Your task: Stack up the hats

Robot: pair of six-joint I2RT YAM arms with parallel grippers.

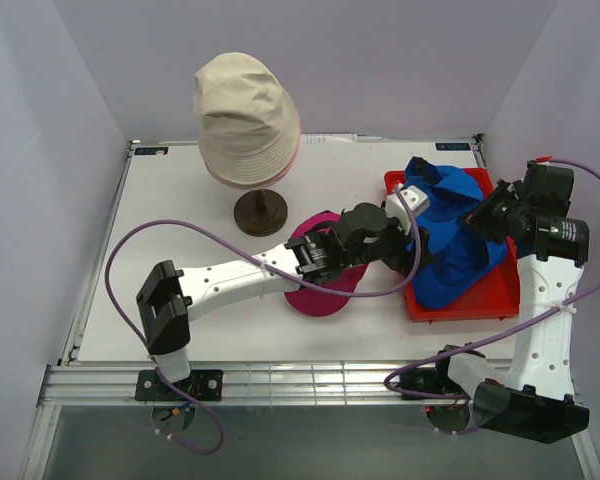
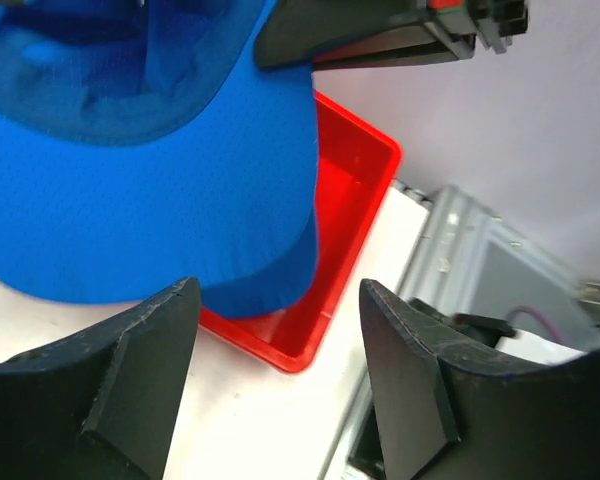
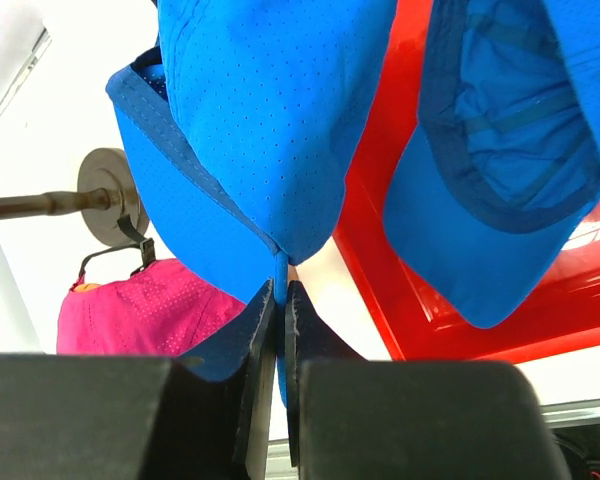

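White table (image 1: 180,200): bears all items. Both arms reach out over its right half.

Red tray (image 1: 470,308): sits at the right side of the table, its long side running front to back. The blue cap hangs over it.

Beige bucket hat (image 1: 242,110): seated upright at the far left-centre, on top of the stand. A light pink bucket hat (image 1: 288,168) lies under it, with only a pink edge showing below the beige brim.

Blue cap (image 1: 455,250): crumpled and lifted, over the tray, inside facing the right wrist camera. One fold of its fabric is pinched at the edge.

Magenta cap (image 1: 315,300): flat on the table, left of the tray, partly hidden under the left forearm.

Round brown stand base (image 1: 260,212): on the table, just beyond the magenta cap. The two appear apart.

Right gripper (image 3: 280,300): clamped tight on the edge of the blue cap, with fabric caught between the two fingers.

Left gripper (image 2: 277,300): fingers spread wide and grasping nothing. It is beside the near corner of the tray; the blue brim lies just past the fingertips, not between them. Contact with the brim cannot be determined.
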